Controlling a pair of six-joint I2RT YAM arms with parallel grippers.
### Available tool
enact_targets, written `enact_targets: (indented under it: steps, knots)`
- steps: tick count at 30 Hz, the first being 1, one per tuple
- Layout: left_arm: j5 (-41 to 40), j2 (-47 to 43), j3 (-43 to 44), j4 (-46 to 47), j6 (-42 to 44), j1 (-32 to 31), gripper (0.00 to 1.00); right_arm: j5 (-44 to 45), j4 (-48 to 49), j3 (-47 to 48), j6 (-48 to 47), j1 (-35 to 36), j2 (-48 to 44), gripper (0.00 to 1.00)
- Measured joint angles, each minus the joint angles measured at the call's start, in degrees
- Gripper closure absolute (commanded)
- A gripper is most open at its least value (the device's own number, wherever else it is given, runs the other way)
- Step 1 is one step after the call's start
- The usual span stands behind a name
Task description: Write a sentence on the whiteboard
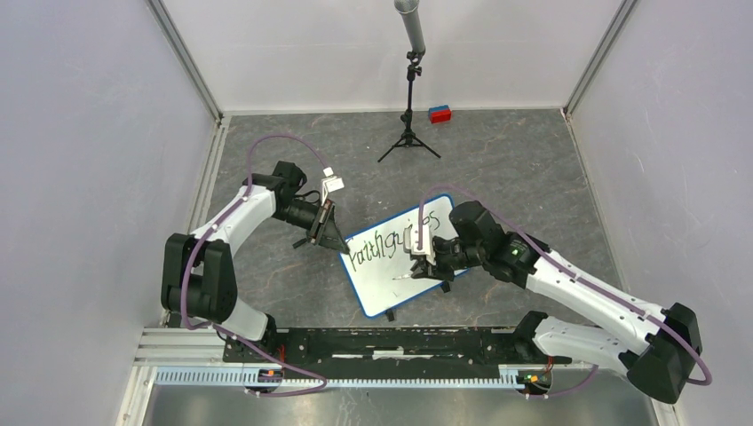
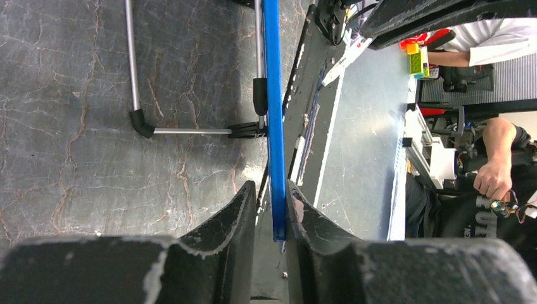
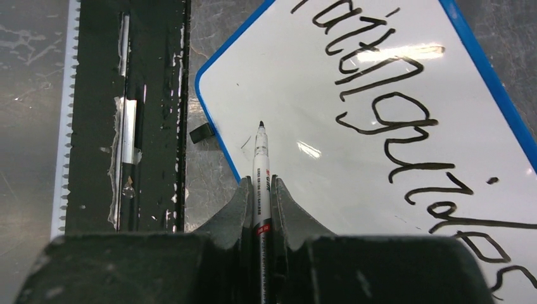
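A: Why do our right fingers (image 3: pixel 247 199) pinch the marker (image 3: pixel 260 158) over the bare near part of the whiteboard (image 3: pixel 253 95)?
B: We think more of the sentence (image 3: pixel 380 107) goes there. The board lies in the middle of the counter (image 1: pixel 266 266).
A: And our left fingers (image 2: pixel 248 209)?
B: Slightly spread around the blue rim (image 2: pixel 273 126), at its left corner, likely steadying it.

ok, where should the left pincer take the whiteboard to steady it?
Take the blue rim at the far-left corner of the whiteboard, coming in from the left, one finger over the panel and one under. The board is thin and stands raised on feet, leaving room beneath, and that corner is away from the marker.
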Motion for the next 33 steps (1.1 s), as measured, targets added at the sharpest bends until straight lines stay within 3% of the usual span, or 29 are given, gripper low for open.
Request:
enact_targets:
  steps: [16,33]
  knots:
    - [0.42,0.52,0.00,-0.61,-0.04,-0.24,0.97,3.06,5.53,-3.74,-0.13,6.16,0.07,1.00]
    - [0.63,0.94,0.04,-0.63,-0.04,-0.24,0.98,5.05,8.55,-5.01,0.09,11.34,2.80,1.00]
